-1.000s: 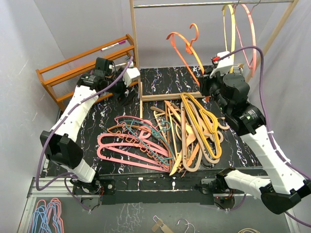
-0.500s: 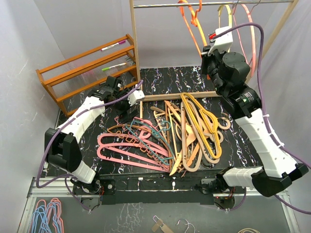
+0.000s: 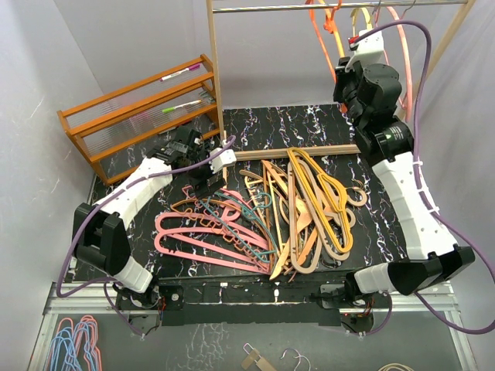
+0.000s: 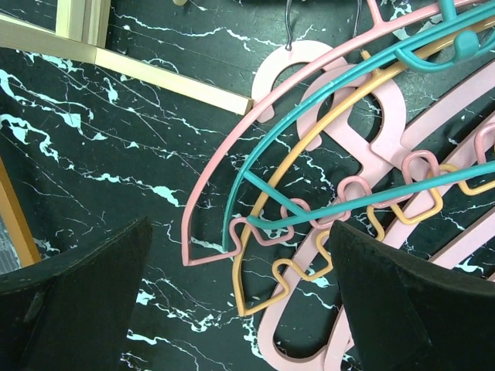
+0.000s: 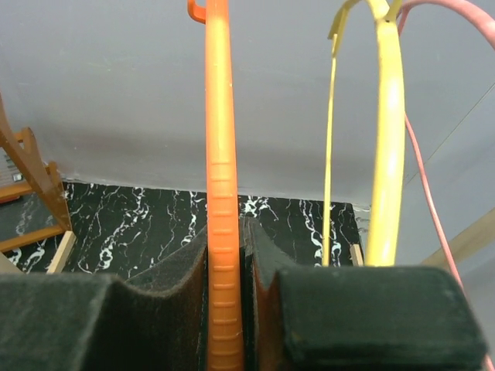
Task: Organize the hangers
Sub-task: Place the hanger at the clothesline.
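An orange hanger (image 5: pixel 220 154) is clamped edge-on between the jaws of the right gripper (image 5: pixel 226 263). It's held up high by the metal rail (image 3: pixel 271 8) of the tall pale frame (image 3: pixel 211 69). Whether its hook is actually over the rail can't be told, since the top is cut off. Just beside it, a yellow hanger (image 5: pixel 387 154) and a pink hanger (image 3: pixel 403 54) are hung.

The rest of the hangers (image 3: pixel 263 216) are heaped in a tangle on the black marbled table (image 3: pixel 271 127): pink, teal, yellow and tan wood. The left gripper (image 4: pixel 240 309) is spread wide apart with nothing in it, parked just above the pile's far-left edge. 1 teal, 1 yellow and a few pink wavy bars are crossed under it.

An orange-brown slatted rack (image 3: pixel 131 116) is stood at the table's far-left corner, with 2 markers seen on it. Plain grey walls all round.
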Action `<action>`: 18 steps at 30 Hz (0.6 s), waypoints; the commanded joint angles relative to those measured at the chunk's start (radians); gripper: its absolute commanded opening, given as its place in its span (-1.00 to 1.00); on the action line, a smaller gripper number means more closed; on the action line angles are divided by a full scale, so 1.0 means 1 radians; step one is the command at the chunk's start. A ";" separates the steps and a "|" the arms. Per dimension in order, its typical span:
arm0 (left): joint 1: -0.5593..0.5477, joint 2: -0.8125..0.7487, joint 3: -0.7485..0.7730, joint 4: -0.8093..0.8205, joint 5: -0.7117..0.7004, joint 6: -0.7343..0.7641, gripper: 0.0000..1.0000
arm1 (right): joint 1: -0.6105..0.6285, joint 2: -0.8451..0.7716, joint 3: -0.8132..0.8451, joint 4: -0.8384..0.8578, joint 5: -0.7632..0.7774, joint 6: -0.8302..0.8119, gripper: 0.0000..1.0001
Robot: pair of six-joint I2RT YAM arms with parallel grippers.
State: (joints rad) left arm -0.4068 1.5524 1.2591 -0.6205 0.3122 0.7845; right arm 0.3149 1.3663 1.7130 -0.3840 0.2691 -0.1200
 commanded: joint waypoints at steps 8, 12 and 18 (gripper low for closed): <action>-0.012 0.014 0.010 -0.026 -0.013 0.047 0.95 | -0.178 -0.009 0.022 0.070 -0.140 0.099 -0.84; -0.026 0.070 0.028 -0.063 -0.017 0.100 0.93 | -0.204 -0.065 -0.007 0.059 -0.179 0.097 0.07; -0.072 0.154 0.000 0.057 -0.102 0.118 0.85 | -0.203 -0.192 -0.085 0.064 -0.370 0.157 0.97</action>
State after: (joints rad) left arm -0.4496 1.6688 1.2621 -0.6243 0.2646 0.8684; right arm 0.1093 1.2896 1.6524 -0.3916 0.0582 -0.0113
